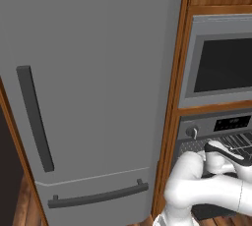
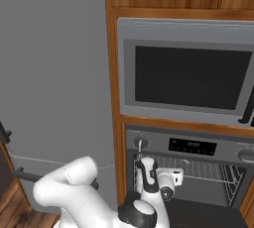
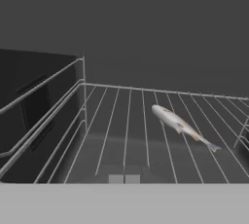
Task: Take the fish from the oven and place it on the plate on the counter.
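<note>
Gripper (image 3: pixel 124 178) clenched tight, nothing between fingertips, poised at front edge of wire rack (image 3: pixel 127 130) inside oven (image 2: pixel 188 172). Fish (image 3: pixel 181 126) lies flat on rack, ahead of gripper and off to its right, apart from tips, tail toward front. Oven door down, cavity dark. Above oven: microwave (image 2: pixel 186 76). Left of oven: tall grey fridge (image 1: pixel 83 92), past wooden panel (image 1: pixel 173 97).

Silvery-grey fish (image 3: pixel 181 126); steel-grey oven (image 2: pixel 208 147); grey fridge (image 1: pixel 88 97).
</note>
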